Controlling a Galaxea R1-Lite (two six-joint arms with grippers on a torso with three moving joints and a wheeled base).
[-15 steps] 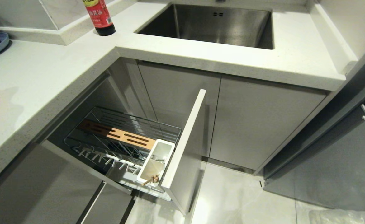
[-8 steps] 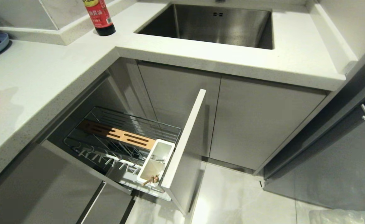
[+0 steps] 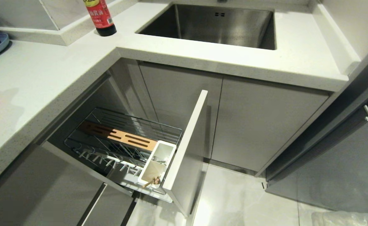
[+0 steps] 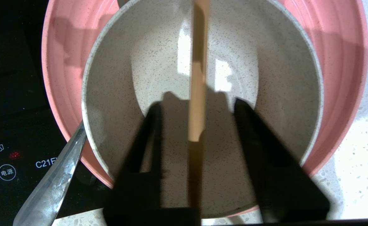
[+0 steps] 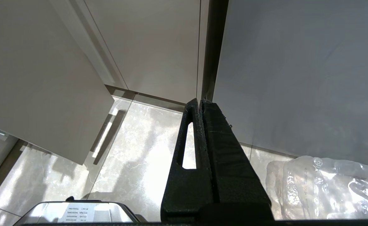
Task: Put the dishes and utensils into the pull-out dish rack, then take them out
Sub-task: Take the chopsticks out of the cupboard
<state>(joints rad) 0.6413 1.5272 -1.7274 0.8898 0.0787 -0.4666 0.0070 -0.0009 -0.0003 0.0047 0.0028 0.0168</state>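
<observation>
Black cooktop (image 4: 11, 94) panel reads "C21"; red-labelled bottle (image 3: 100, 15) on counter (image 3: 46, 78).

Rack (image 3: 124, 141) pulled out under the surface: chrome wire basket, slotted wooden board (image 3: 121, 138) across it, white caddy (image 3: 157, 163) at the front panel with a chopstick (image 3: 151, 182) tip poking out. Pink plate (image 4: 341, 69) on the surface, cream speckled bowl (image 4: 118, 94) sitting in it. One chopstick (image 4: 198, 81) lies across the bowl. Spoon (image 4: 55, 188) handle leans on the plate rim.
</observation>
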